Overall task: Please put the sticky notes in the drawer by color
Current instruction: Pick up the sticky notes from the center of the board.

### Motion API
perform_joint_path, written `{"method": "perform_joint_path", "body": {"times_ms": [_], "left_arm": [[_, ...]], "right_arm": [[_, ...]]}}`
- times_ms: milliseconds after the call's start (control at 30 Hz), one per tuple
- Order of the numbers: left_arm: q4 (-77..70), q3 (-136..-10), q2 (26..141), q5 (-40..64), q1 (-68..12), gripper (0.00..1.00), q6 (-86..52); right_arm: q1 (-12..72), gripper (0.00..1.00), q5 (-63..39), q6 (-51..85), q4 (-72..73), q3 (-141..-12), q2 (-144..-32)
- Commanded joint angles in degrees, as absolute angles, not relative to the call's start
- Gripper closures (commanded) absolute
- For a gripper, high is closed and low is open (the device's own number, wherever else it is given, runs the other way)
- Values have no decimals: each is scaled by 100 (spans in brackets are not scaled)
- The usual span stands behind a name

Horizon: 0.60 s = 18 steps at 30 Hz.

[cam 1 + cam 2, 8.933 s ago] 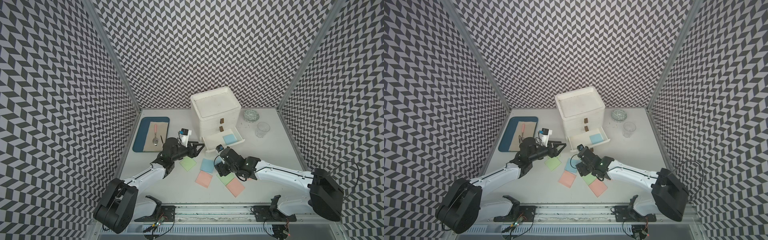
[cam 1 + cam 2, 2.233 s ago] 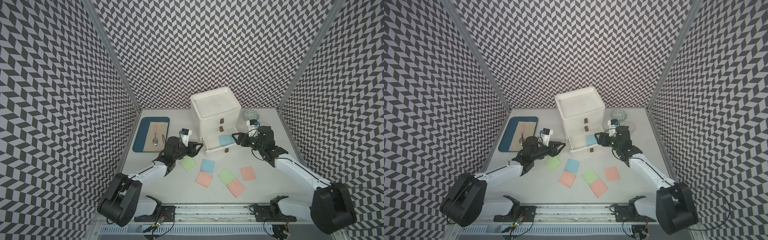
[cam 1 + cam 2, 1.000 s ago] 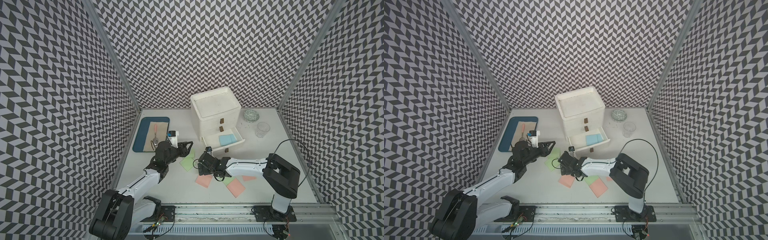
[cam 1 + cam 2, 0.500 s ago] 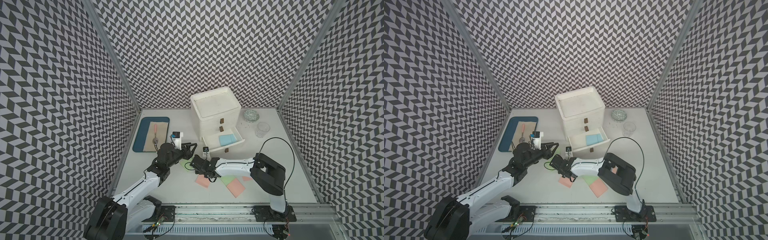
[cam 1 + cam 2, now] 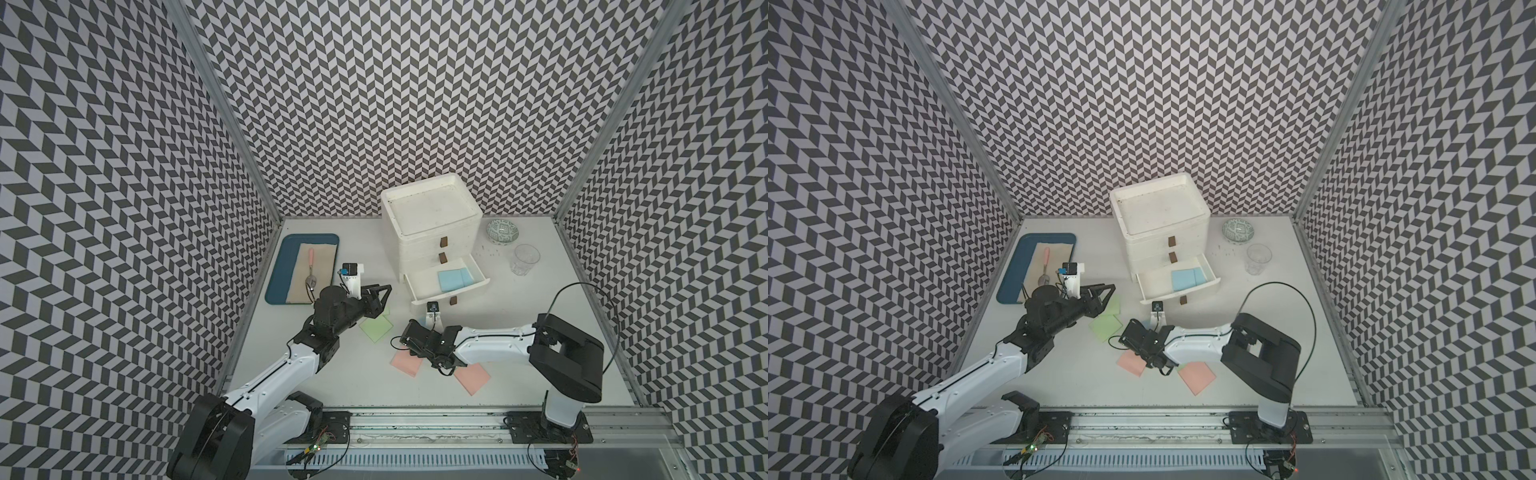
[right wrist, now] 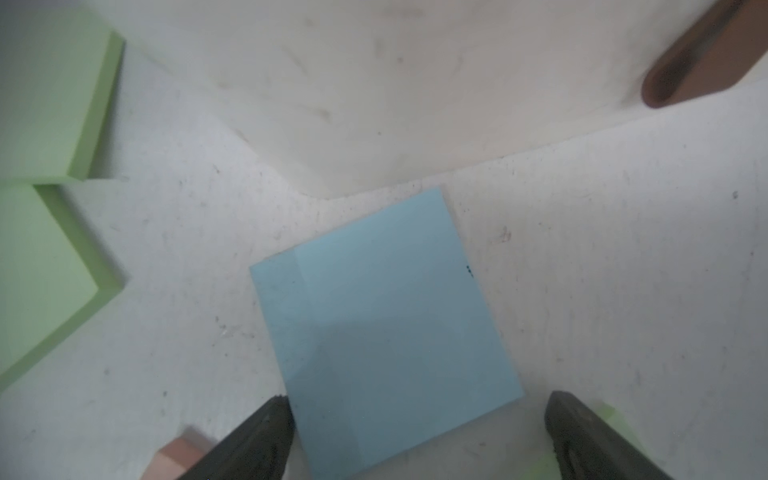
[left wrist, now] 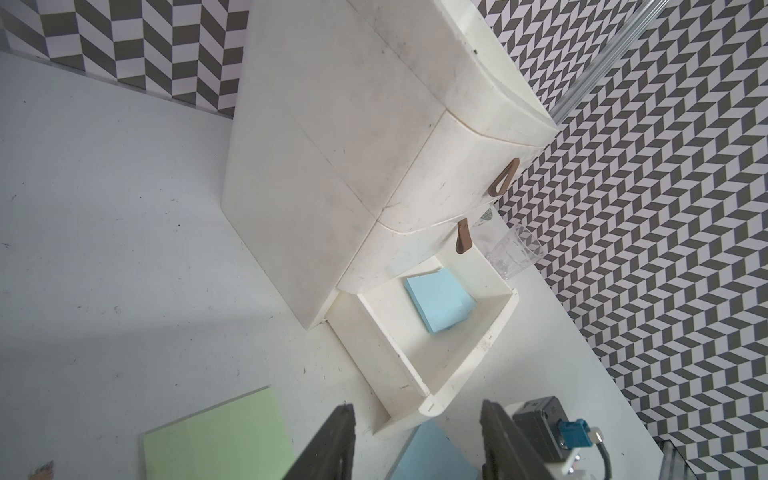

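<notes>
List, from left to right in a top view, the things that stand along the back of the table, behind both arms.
blue tray → white chest of drawers → patterned bowl → clear glass

Left gripper (image 5: 383, 293) half-spread, empty; right gripper (image 6: 415, 411) wide, low, seemingly empty.

sticky notes (image 5: 376, 330) before drawer (image 5: 432, 224)
</notes>
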<state>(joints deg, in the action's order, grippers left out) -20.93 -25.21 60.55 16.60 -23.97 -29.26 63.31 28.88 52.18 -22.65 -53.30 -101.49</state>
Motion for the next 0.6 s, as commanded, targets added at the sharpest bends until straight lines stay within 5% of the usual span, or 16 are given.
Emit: {"method": "perform_joint_path", "body": {"times_ms": [0, 433, 567], "left_arm": [[-2224, -2523, 6125, 1680, -2360, 48, -2914], [-2236, -2522, 6345, 1606, -2284, 48, -2884], [-2281, -2522, 6415, 1639, -2268, 48, -2883]], "right_arm": [[6220, 2, 2444, 4218, -2064, -4975, -10047], [6050, 3, 2194, 2857, -1726, -5061, -10207], [6055, 19, 1930, 2731, -1545, -4866, -10230]]}}
